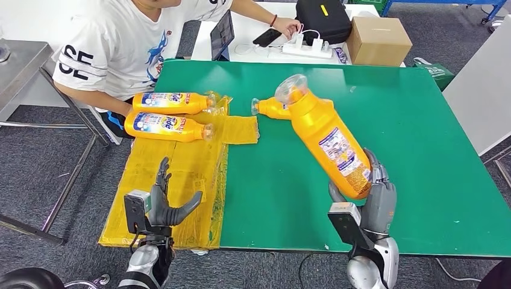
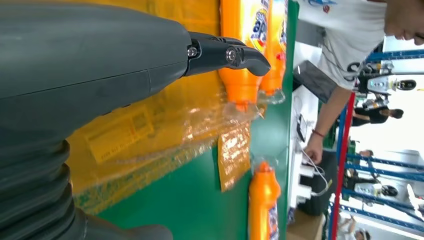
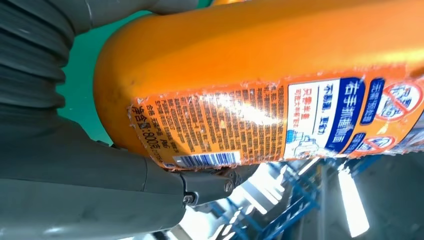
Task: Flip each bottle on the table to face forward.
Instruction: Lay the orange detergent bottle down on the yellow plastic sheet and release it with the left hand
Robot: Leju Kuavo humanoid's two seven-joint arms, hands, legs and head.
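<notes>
My right hand (image 1: 375, 194) grips the base of an orange bottle (image 1: 328, 141) and holds it lifted and tilted over the green table (image 1: 422, 138), clear cap away from me. Its back label (image 3: 260, 125) with fine print and a barcode faces up. Behind it another orange bottle (image 1: 272, 109) lies on the table. Two more orange bottles (image 1: 172, 102) (image 1: 166, 127) lie side by side on the yellow mat (image 1: 181, 180), front labels up, caps to the right. My left hand (image 1: 164, 201) hovers open above the mat's near part, holding nothing; the same bottles (image 2: 245, 45) lie beyond its fingers (image 2: 227, 54).
A person in a white shirt (image 1: 129, 48) sits at the table's far left corner, one hand (image 1: 286, 25) by a phone. A cardboard box (image 1: 378, 40), a black bag (image 1: 322, 19) and a power strip (image 1: 307, 49) stand on a white table behind. A metal table (image 1: 18, 66) is at left.
</notes>
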